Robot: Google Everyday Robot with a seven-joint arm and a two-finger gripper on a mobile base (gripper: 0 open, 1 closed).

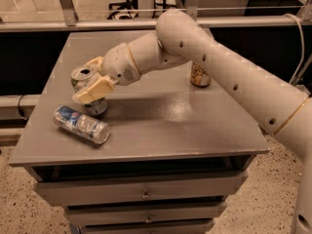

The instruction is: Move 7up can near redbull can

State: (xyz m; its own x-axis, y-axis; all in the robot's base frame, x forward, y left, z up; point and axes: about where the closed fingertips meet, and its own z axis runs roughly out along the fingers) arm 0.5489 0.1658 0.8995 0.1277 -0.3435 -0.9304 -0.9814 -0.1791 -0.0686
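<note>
The 7up can point(84, 82) stands upright near the table's left edge, silvery with green markings and a pull-tab top. My gripper point(93, 79) reaches in from the right, its cream fingers point(95, 89) opening around the can's sides. The redbull can point(81, 124) lies on its side, blue and silver, just in front of and below the 7up can, its shiny end pointing right. The two cans are close, a small gap apart.
An orange-brown can point(200, 75) stands upright at the back right of the grey table point(161, 130), partly hidden by my arm. Drawers sit under the tabletop. A railing runs behind the table.
</note>
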